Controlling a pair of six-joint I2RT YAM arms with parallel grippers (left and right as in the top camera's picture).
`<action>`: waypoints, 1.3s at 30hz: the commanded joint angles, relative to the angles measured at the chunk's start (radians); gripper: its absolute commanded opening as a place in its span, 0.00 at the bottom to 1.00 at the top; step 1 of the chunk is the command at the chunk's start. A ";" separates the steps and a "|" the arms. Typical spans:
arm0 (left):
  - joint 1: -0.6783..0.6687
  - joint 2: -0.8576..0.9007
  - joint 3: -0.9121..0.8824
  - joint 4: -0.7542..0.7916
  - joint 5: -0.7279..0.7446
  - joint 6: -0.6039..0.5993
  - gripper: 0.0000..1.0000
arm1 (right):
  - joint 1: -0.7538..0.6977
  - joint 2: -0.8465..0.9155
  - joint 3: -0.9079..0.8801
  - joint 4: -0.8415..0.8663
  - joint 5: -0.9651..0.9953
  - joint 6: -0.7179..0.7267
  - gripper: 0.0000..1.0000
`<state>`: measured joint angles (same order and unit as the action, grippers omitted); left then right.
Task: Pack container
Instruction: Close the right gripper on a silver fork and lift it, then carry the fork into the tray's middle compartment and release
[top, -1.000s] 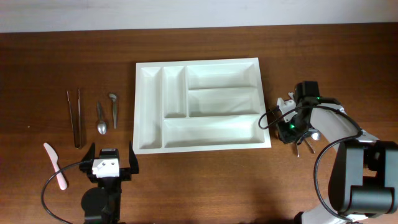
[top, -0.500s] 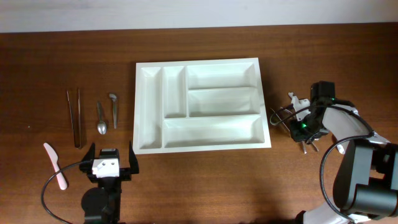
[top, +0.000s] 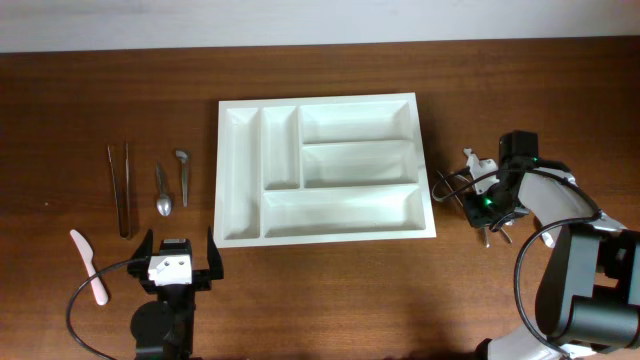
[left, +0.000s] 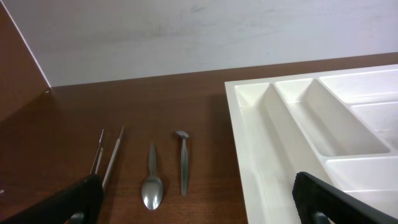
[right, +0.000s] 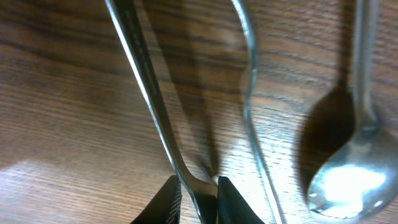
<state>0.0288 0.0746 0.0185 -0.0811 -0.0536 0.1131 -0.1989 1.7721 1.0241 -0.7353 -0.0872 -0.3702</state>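
Note:
The white cutlery tray (top: 325, 100) lies in the middle of the table, all five compartments empty; its left part shows in the left wrist view (left: 249, 149). My right gripper (top: 487, 207) is low over the table just right of the tray. In the right wrist view its jaws (right: 199, 198) are partly open around the handle of a thin metal utensil (right: 146, 81) that lies on the wood. A second thin metal piece (right: 247, 93) and a metal spoon (right: 348, 168) lie beside it. My left gripper (top: 178, 262) is open and empty, near the front left.
Left of the tray lie metal tweezers (top: 120, 190), a spoon (top: 162, 192), a short metal utensil (top: 182, 175) and a pink knife (top: 88, 265). The tweezers (left: 109, 155), spoon (left: 152, 183) and short utensil (left: 182, 162) also show in the left wrist view.
My right gripper has moved right, away from the tray's right edge, and settled over the cutlery there. The left arm has not moved.

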 joint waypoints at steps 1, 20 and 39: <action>0.005 -0.006 -0.009 0.003 -0.003 0.016 0.99 | -0.004 0.004 -0.006 -0.010 -0.050 0.001 0.21; 0.005 -0.006 -0.009 0.003 -0.003 0.016 0.99 | -0.004 0.053 -0.007 -0.001 -0.069 0.001 0.22; 0.005 -0.006 -0.009 0.003 -0.003 0.016 0.99 | 0.034 0.097 0.349 -0.167 -0.132 0.011 0.04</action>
<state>0.0288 0.0746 0.0185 -0.0811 -0.0536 0.1131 -0.1902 1.8751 1.2316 -0.8680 -0.1722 -0.3660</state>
